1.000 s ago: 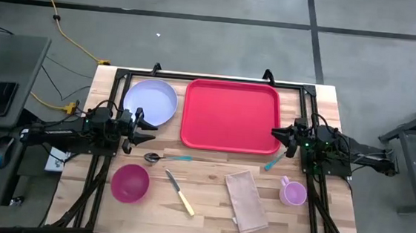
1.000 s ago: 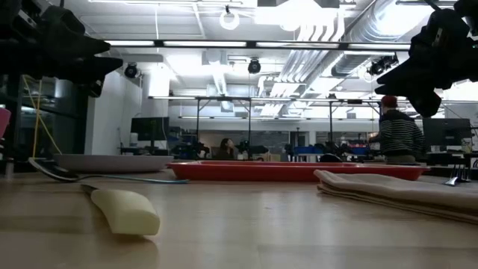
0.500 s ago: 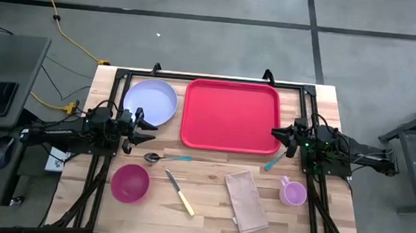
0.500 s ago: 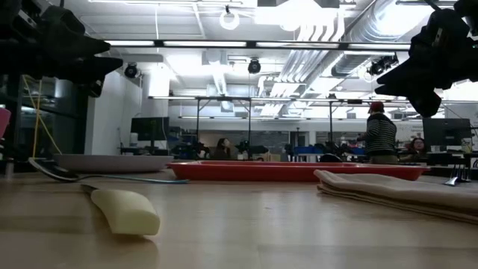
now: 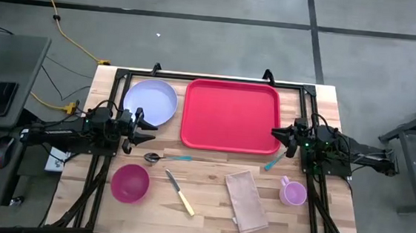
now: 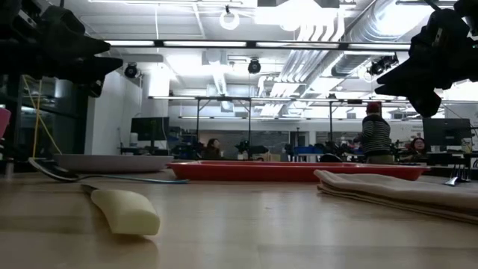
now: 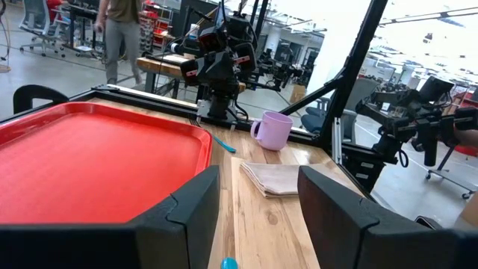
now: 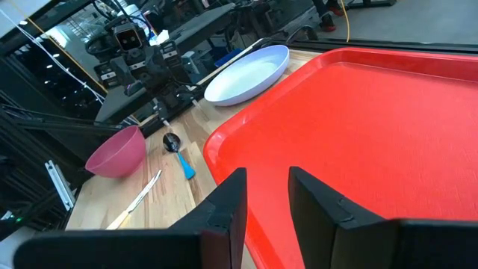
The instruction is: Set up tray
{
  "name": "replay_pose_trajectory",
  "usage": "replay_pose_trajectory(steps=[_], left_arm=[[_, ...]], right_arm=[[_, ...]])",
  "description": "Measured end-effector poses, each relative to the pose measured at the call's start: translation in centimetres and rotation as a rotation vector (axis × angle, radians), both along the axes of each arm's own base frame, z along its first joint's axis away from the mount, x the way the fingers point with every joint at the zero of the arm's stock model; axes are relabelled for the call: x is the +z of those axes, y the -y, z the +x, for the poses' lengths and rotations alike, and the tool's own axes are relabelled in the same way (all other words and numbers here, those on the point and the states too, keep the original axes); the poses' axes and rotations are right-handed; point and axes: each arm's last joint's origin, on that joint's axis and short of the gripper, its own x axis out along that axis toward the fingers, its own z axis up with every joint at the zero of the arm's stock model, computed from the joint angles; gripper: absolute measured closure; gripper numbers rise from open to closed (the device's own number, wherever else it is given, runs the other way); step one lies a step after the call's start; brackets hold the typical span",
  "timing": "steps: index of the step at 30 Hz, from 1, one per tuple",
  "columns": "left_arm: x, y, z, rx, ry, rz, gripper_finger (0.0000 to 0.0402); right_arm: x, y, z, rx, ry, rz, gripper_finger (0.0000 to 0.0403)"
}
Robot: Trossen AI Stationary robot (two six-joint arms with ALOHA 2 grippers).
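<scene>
The red tray (image 5: 231,116) is lying flat at the far middle of the wooden table (image 5: 208,206), holding nothing. Just to its left, the lavender plate (image 5: 150,101) is sitting at the far left.

The left gripper (image 5: 149,131) is hovering beside the tray's left edge, near the plate's near rim, its fingers (image 7: 190,205) standing wide apart with nothing between them. The right gripper (image 5: 278,135) is hanging over the tray's near right corner, its fingers (image 8: 224,205) standing a narrow gap apart and gripping nothing.

On the near half of the table, a spoon with a blue handle (image 5: 166,158) is lying just near of the tray's left corner. A pink bowl (image 5: 130,182) is resting at the near left, and a knife with a pale yellow handle (image 5: 180,193) is lying aslant to its right. A folded tan napkin (image 5: 247,201) is lying near of the tray's right part, with a lavender mug (image 5: 291,191) to its right. A blue-handled utensil (image 5: 273,163) is lying between the right gripper and the mug.

In the room behind, a person in a striped top (image 6: 376,137) is standing far off.
</scene>
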Motion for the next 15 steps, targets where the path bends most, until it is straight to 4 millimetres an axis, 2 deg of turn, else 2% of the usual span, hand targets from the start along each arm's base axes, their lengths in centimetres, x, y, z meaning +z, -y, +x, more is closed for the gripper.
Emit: replay_pose_trajectory(steps=[15], left_arm=[[0.0,0.0,0.0,0.0,0.0,0.0,0.019]], right_arm=[[0.01,0.02,-0.01,-0.007,0.0,-0.001,0.0324]])
